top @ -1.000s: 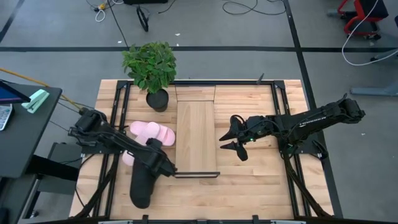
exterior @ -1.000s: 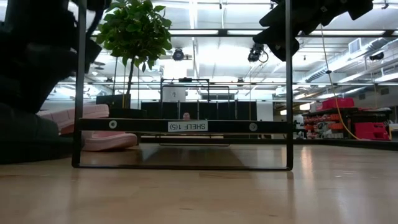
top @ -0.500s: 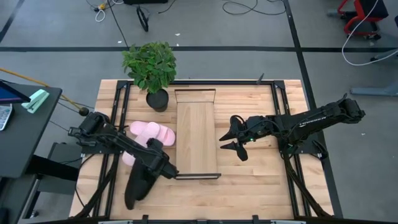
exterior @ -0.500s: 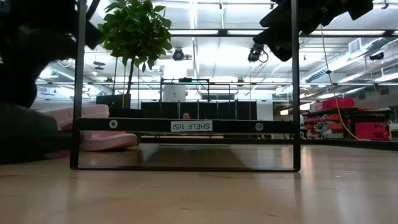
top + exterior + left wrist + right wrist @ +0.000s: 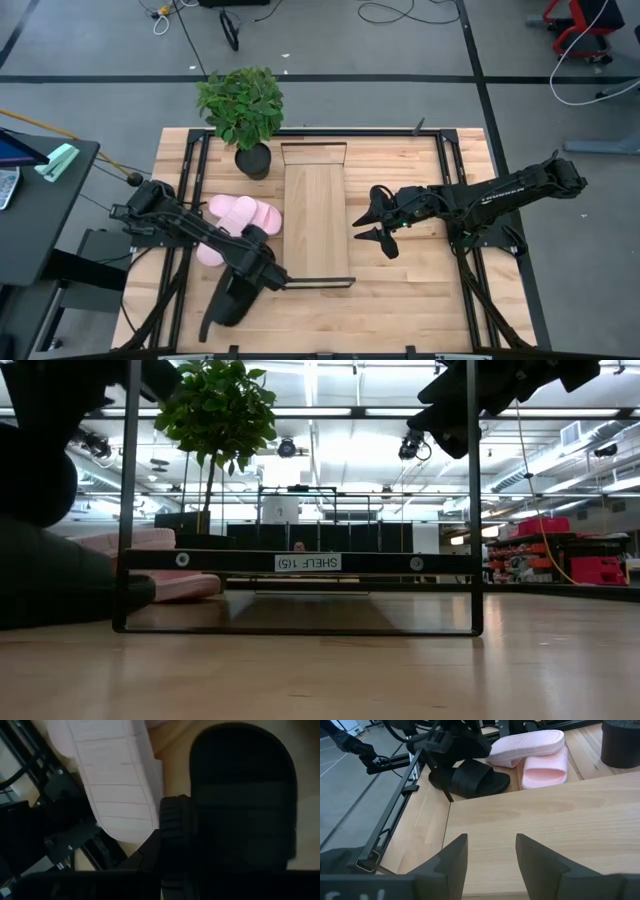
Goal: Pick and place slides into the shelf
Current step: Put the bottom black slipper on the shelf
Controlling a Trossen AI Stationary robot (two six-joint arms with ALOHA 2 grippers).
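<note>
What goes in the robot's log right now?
left gripper: closed on black slide | right gripper: open, waiting | shelf: bare

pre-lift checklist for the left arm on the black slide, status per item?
1. Left gripper on a black slide: ok, it sits at the slide's end nearest the shelf.
2. Grip closed firmly: ok, the fingers are closed on the dark slide.
3. Pink slides clear of the lift: not ok, in the left wrist view a pink sole lies right beside the black slide.
4. Shelf board free to receive: ok, no slide on it.
5. Right gripper out of the way: ok, it is open, beside the shelf's far edge.
6. Potted plant clear of path: ok, it stands at the shelf's far corner.
</note>
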